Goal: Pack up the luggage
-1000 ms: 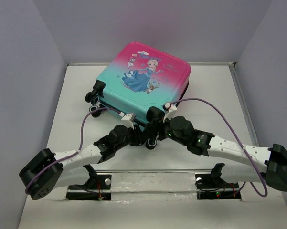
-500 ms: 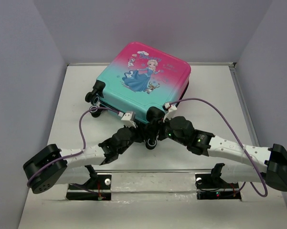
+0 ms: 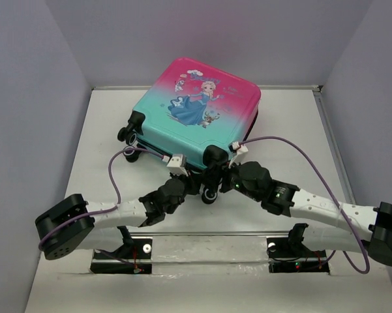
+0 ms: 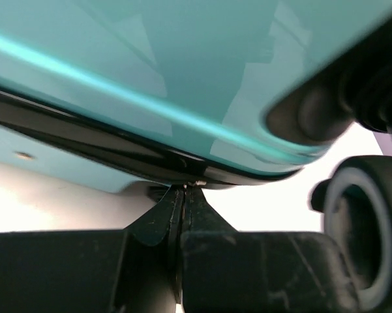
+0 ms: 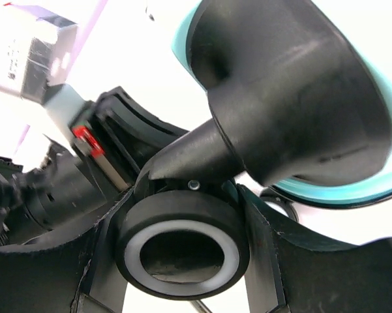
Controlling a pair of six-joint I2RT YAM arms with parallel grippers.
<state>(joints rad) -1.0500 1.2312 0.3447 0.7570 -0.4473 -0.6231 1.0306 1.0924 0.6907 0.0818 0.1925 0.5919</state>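
The luggage [image 3: 196, 114] lies flat and closed at the back of the table, princess print up, its black wheels toward me. My left gripper [image 3: 193, 185] is at its near edge. In the left wrist view the gripper [image 4: 184, 189] is shut, with a small silvery zipper pull pinched at the tips against the dark zip seam under the teal shell [image 4: 150, 59]. My right gripper [image 3: 214, 188] holds the near corner wheel [image 3: 211, 195]. In the right wrist view its fingers [image 5: 261, 228] press both sides of that wheel [image 5: 182, 251].
Grey walls close in the white table [image 3: 104, 163] on the left, right and back. A purple cable [image 3: 293, 147] loops above the right arm and another [image 3: 114, 176] runs beside the left arm. The other wheels [image 3: 127, 134] stick out at the luggage's left corner.
My left arm has swung its elbow in and raised its gripper a little. My right arm has shifted slightly to the right. The luggage has hardly moved.
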